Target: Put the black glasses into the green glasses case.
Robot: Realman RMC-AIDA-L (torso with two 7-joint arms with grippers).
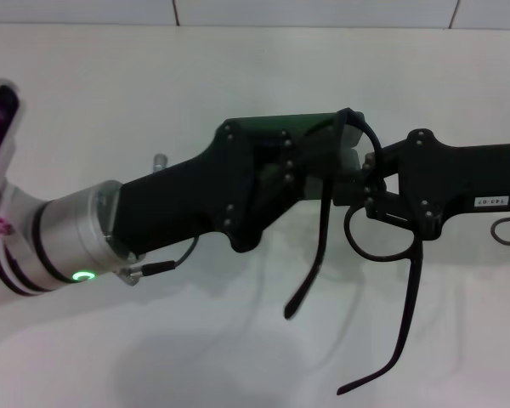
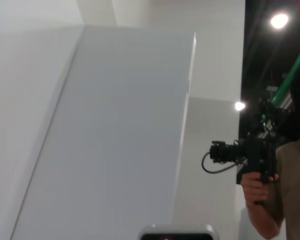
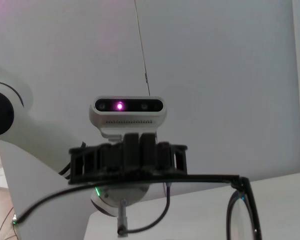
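Note:
In the head view both arms meet in mid-air above the white table (image 1: 110, 110). My left gripper (image 1: 340, 160) reaches in from the left and is shut on the black glasses; the dark green shell of the green glasses case (image 1: 280, 126) shows behind the hand. My right gripper (image 1: 367, 185) comes from the right and is shut on the front of the black glasses (image 1: 318, 238); both temple arms hang down. In the right wrist view one temple arm and a lens rim of the glasses (image 3: 205, 177) cross in front of the left gripper (image 3: 127, 160). The left wrist view shows neither thing.
The left wrist view shows white wall panels (image 2: 115, 125) and a person holding a black camera (image 2: 250, 150) at the far right. The left arm's wrist camera (image 3: 127, 106) faces the right wrist view. Cables hang under both wrists.

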